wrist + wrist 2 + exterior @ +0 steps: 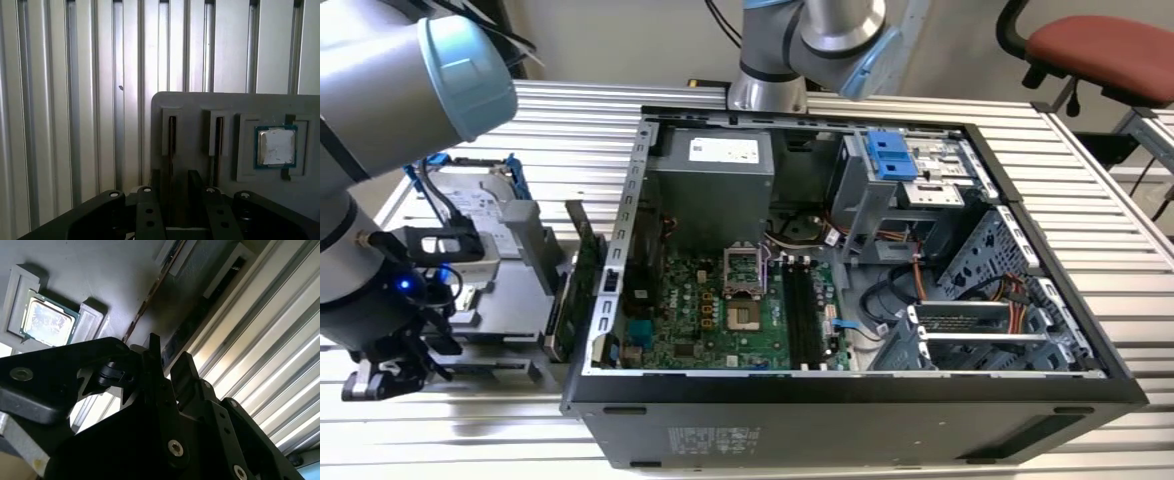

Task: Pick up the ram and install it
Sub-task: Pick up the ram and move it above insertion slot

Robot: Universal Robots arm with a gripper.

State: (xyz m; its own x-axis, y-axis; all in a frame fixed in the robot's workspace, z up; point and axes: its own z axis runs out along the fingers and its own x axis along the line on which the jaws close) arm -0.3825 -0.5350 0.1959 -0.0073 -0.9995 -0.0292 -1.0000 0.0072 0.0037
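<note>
In the first wrist view, two rams stand on edge in the slots of a grey holder [200,102]. My gripper [172,192] hangs above the one ram [172,135], nearest the holder's edge. Its two black fingers [156,187] are apart, one on each side of that stick's line. The other ram [218,137] stands in the neighbouring slot. The second wrist view shows the gripper [168,352] open, with the ram [145,300] as a thin edge beyond the fingertips. In the exterior view the gripper [380,378] is at the left, away from the open computer case [854,385].
A processor chip [276,146] lies in a pocket of the holder beside the slots. A silver hard drive with blue brackets [467,200] rests left of the case. The motherboard's long black memory slots [803,310] lie inside the case. My arm's base [767,90] stands behind it.
</note>
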